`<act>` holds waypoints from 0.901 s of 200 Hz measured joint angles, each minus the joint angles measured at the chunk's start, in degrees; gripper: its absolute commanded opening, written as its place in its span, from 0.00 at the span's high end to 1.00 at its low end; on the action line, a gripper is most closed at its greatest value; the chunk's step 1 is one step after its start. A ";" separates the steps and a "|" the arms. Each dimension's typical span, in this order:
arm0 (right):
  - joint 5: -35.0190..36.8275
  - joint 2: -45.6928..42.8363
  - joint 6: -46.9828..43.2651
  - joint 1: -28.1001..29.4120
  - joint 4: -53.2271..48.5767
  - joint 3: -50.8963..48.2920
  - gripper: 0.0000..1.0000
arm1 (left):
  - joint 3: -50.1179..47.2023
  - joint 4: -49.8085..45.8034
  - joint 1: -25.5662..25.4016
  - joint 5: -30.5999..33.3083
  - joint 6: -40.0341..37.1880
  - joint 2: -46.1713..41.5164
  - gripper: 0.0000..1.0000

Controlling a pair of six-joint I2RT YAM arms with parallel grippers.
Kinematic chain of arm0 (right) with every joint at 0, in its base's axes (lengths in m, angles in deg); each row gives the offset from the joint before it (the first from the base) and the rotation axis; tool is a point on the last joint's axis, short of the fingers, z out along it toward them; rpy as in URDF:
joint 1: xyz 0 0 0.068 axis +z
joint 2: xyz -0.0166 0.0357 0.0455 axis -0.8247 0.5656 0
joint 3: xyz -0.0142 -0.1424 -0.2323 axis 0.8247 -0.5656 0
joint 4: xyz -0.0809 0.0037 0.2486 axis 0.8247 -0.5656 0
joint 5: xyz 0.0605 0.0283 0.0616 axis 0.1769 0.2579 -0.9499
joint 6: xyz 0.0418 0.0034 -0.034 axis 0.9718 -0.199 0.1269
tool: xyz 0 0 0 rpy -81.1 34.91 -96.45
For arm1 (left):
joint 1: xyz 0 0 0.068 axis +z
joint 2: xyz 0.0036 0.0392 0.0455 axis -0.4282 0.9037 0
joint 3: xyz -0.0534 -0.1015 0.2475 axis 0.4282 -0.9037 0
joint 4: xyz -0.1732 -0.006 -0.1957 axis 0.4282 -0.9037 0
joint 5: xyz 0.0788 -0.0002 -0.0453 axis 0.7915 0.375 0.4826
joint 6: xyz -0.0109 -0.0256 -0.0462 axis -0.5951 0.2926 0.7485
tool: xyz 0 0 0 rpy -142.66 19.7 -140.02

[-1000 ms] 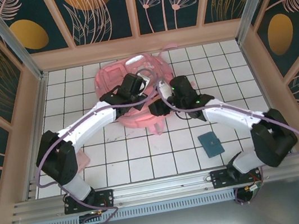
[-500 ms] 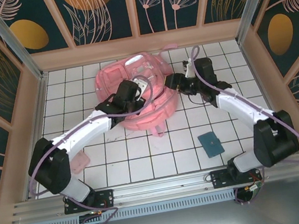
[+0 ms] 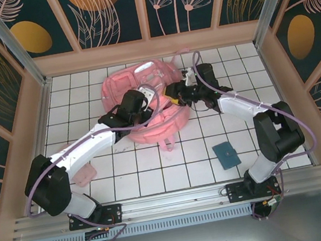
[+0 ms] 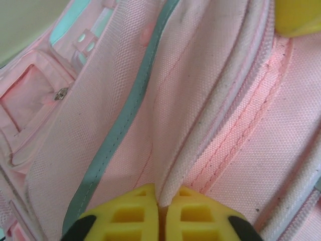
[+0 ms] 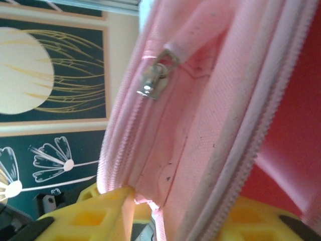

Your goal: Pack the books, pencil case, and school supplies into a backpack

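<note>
Backpack (image 3: 119,84) is pink, soft and rumpled, lying flat on the far middle of the white tiled table (image 3: 156,170), with one strap end (image 3: 167,141) poking toward the arms. In the left wrist view the backpack (image 4: 210,125) is coarse pink weave with a grey-green stripe (image 4: 120,125) running down it, a pale piped seam beside a zipper line, and a small front pocket (image 4: 35,110) with a metal pull (image 4: 61,93). A few dark specks mark the fabric. In the right wrist view the backpack (image 5: 215,100) shows a curved zipper edge with a silver pull (image 5: 154,78) and a darker pink inside at right. Left gripper (image 3: 146,97) sits on top of the bag near its middle; the arm comes from the lower left base, elbow out left, white forearm slanting up to the right. Left gripper (image 4: 160,207) has its yellow fingers (image 4: 120,216) almost together, pinching a ridge of fabric by the seam. Right gripper (image 3: 173,99) is at the bag's right edge, close to the left one; the arm has its elbow high at right and its forearm runs up to the left. Right gripper (image 5: 178,217) straddles the zipper edge, yellow fingers (image 5: 95,213) partly apart, fabric filling the gap; can't tell if it's clamped. A teal flat item (image 3: 226,154) lies near the right arm, well apart from the bag. A pink item (image 3: 83,174) lies by the left arm. Floral panels (image 3: 113,12) wall the table.
</note>
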 measured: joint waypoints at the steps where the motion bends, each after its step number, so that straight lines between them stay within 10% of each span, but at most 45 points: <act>1: 0.02 0.02 0.57 0.09 0.28 -0.04 0.75 | 0.00 0.00 0.02 0.07 0.26 -0.04 0.66; 21: 0.04 0.59 3.93 1.16 3.67 -0.26 0.79 | 0.00 0.20 -0.02 2.78 6.56 -2.45 0.38; 43: 0.02 1.97 7.96 2.51 7.34 -0.37 0.80 | 0.98 -1.62 -0.20 4.96 15.08 -6.64 0.33; 137: 1.57 4.00 17.22 4.33 16.46 -0.37 0.84 | -4.46 -3.37 -0.22 -13.60 40.30 -9.92 0.66; 180: 1.57 4.00 17.20 4.37 16.46 -0.37 0.85 | -4.50 -2.40 -0.22 -15.45 43.82 -6.34 0.65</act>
